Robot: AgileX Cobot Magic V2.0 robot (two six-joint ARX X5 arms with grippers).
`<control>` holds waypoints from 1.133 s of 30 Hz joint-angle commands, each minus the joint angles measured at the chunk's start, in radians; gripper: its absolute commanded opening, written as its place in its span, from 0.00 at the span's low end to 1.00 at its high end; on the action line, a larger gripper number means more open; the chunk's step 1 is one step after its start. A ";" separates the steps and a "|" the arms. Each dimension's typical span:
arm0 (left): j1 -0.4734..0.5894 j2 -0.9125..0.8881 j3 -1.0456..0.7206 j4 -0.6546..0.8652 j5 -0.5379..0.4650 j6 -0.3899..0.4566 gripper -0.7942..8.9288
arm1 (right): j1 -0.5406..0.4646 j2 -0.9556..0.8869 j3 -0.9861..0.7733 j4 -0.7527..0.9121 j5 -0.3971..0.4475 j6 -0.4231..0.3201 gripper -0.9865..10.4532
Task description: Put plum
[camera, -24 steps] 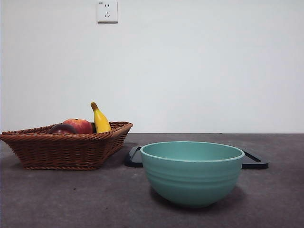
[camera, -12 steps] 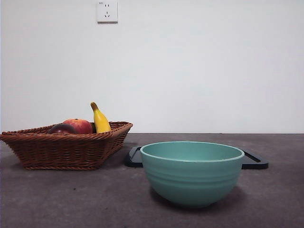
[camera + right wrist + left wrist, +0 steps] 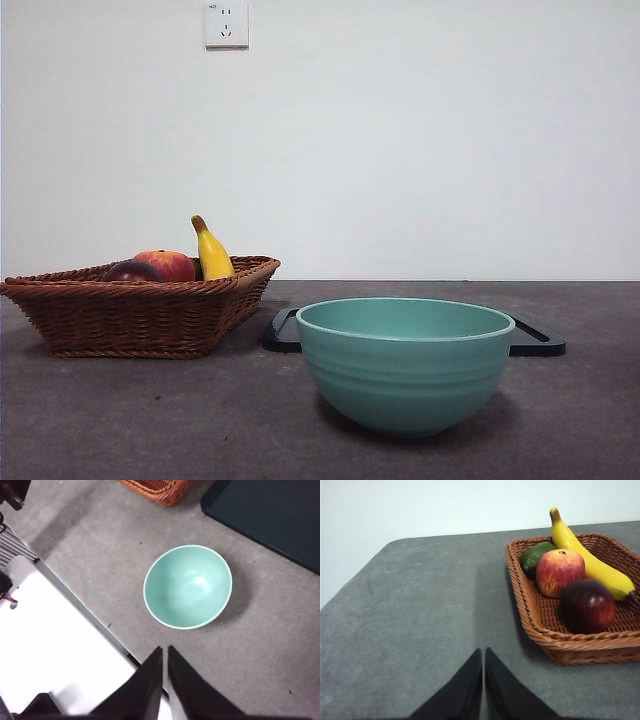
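Left gripper (image 3: 483,652) clenched on nothing, low over bare table (image 3: 420,610) beside the basket (image 3: 530,625); right gripper (image 3: 165,650) also clenched and empty, high, on the near side of the bowl (image 3: 188,586). Plum (image 3: 588,606) lies in the basket, touching the apple (image 3: 559,572) and banana (image 3: 590,562).

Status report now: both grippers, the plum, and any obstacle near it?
Left gripper shut, off the basket. Right gripper shut, high, on the near side of the bowl. Plum in basket, touching apple and banana.
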 commanded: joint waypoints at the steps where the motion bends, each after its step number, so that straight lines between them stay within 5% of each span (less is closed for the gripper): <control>1: 0.003 -0.002 -0.021 -0.008 -0.001 -0.002 0.09 | 0.007 0.006 0.020 0.010 0.000 -0.003 0.09; 30: 0.003 -0.002 -0.021 -0.008 -0.001 -0.002 0.09 | 0.007 0.005 0.020 0.010 -0.005 0.001 0.09; 34: 0.003 -0.002 -0.021 -0.008 -0.001 -0.002 0.09 | -0.020 -0.011 0.019 0.064 0.024 -0.071 0.09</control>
